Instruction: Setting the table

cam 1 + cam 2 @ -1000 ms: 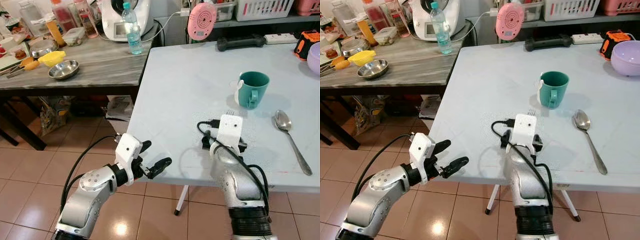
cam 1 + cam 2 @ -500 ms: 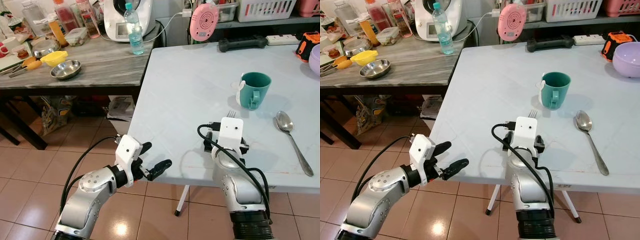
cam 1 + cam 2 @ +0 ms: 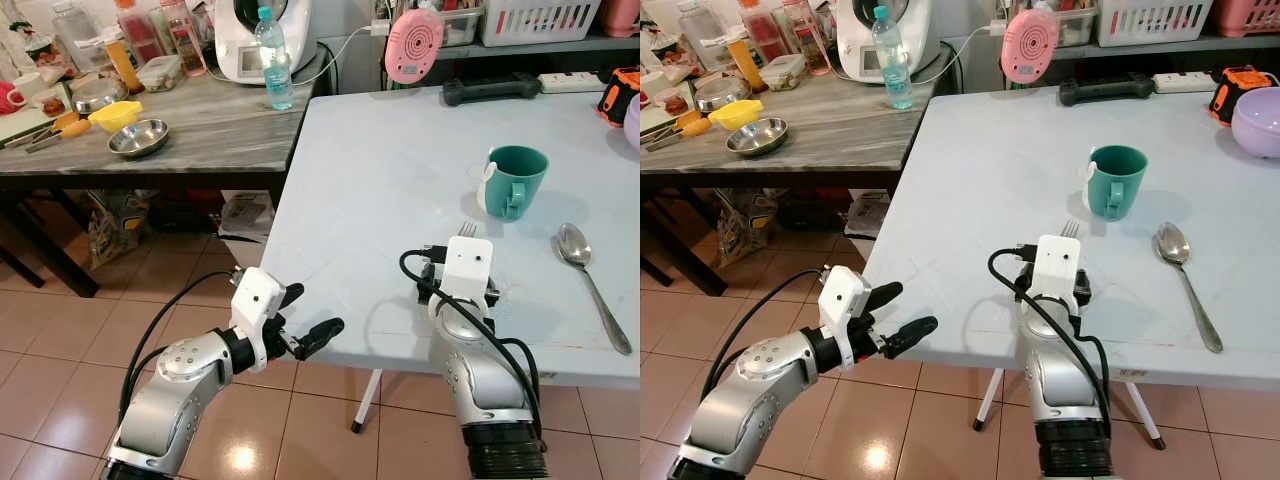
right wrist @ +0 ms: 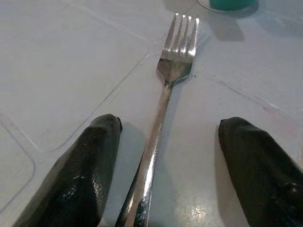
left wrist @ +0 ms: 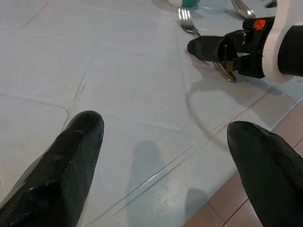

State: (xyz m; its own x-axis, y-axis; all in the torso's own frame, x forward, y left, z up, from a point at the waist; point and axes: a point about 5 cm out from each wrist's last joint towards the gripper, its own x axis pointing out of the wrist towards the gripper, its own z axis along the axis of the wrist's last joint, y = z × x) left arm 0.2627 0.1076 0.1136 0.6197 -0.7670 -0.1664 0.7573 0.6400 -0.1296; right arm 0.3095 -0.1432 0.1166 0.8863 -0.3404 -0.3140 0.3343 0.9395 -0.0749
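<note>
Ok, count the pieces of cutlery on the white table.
2: a fork lying between the open right gripper's fingers, and a spoon right of the green mug.

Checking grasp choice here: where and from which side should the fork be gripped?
Probably on the handle, from the robot's near side. The fork lies flat, tines toward the green mug, handle running between the open right gripper's fingers; closing across it should work.

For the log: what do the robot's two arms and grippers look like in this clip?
Both arms are silver metal with black joint rings and looping black cables. Each wrist carries a white boxy camera housing. The left gripper and right gripper each have two long, glossy black fingers. The left wrist view shows a small orange mark on the right gripper's black part.
</note>
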